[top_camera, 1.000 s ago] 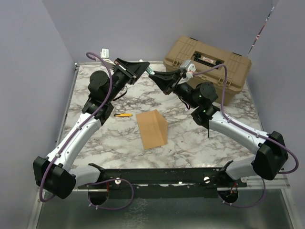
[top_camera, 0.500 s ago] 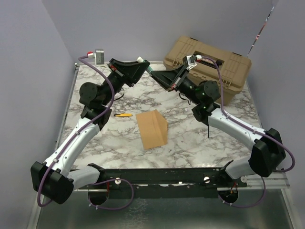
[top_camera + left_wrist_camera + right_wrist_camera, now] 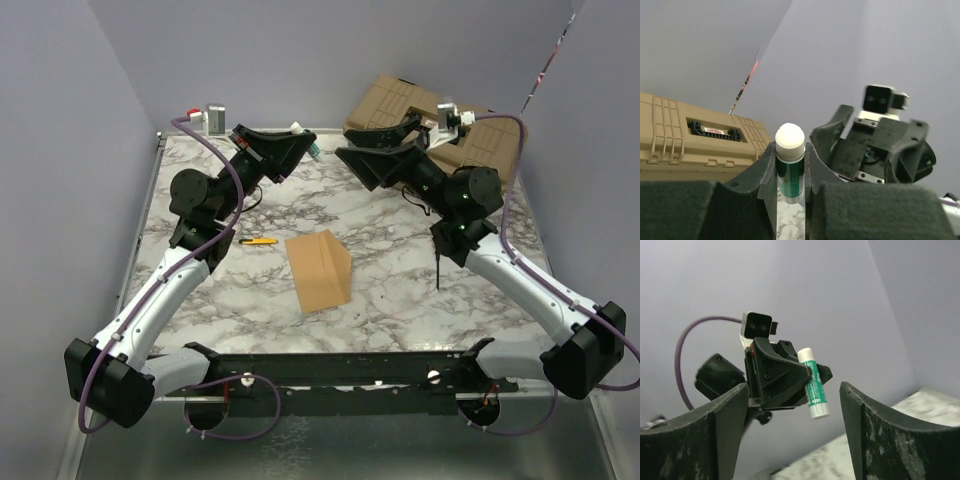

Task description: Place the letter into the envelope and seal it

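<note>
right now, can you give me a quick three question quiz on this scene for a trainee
1. True or false: the left claw is gripping a glue stick.
2. Which thing lies near the middle of the table? A) the envelope B) a mug C) a pair of scissors
3. In a few words, how does the right claw stand?

Key: 1 true. 2 A. 3 open, holding nothing.
</note>
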Controlling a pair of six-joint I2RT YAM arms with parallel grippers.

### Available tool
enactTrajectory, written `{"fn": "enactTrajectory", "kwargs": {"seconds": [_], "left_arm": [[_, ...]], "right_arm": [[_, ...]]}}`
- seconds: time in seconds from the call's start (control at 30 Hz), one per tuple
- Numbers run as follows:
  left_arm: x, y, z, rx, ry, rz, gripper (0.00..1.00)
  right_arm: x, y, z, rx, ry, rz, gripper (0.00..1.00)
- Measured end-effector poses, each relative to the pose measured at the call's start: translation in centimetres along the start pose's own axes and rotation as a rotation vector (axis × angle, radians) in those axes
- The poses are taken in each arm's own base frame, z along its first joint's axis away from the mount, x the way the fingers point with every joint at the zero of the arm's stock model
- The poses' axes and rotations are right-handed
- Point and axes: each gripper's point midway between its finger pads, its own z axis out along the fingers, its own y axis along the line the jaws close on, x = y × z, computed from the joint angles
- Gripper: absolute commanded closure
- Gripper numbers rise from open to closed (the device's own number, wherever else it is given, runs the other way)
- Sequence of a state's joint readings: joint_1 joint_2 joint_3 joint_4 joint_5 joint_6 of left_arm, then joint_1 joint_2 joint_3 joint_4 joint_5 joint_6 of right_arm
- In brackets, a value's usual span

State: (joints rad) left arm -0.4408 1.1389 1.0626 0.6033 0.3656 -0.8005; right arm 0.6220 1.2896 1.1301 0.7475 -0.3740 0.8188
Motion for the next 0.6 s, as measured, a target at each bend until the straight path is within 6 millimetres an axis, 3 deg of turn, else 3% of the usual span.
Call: {"fn": "enactTrajectory", "kwargs": {"seconds": [0.13,0.27,0.3,0.4,0.6], "left_arm": [[0.1,0.4,0.0,-0.033,-0.004,-0.081,1.0],[0.2,0.7,0.0,-0.064,-0.006,-0.173,1.0],[0.3,0.7,0.0,-0.071,-0.002,-0.192,1.0],[0.5,0.9,-0.1,-0.084,0.004,-0.222,1.0],[0.7,1.0,-0.3,-0.089,0.007,-0.239,1.0]], "right_arm": [[-0.1,-0.2,-0.6,-0.04,0.005,-0.406,0.24],[2.0,-2.4,-0.7,-0.053,0.05,-0.735,0.28],[2.5,-2.9,-0.6,-0.058,0.06,-0.798,0.33],[4.1,-4.1,-0.5,-0.073,0.079,-0.948,0.41],[5.4,-2.8,0.3,-0.126,0.053,-1.064,0.56]]}}
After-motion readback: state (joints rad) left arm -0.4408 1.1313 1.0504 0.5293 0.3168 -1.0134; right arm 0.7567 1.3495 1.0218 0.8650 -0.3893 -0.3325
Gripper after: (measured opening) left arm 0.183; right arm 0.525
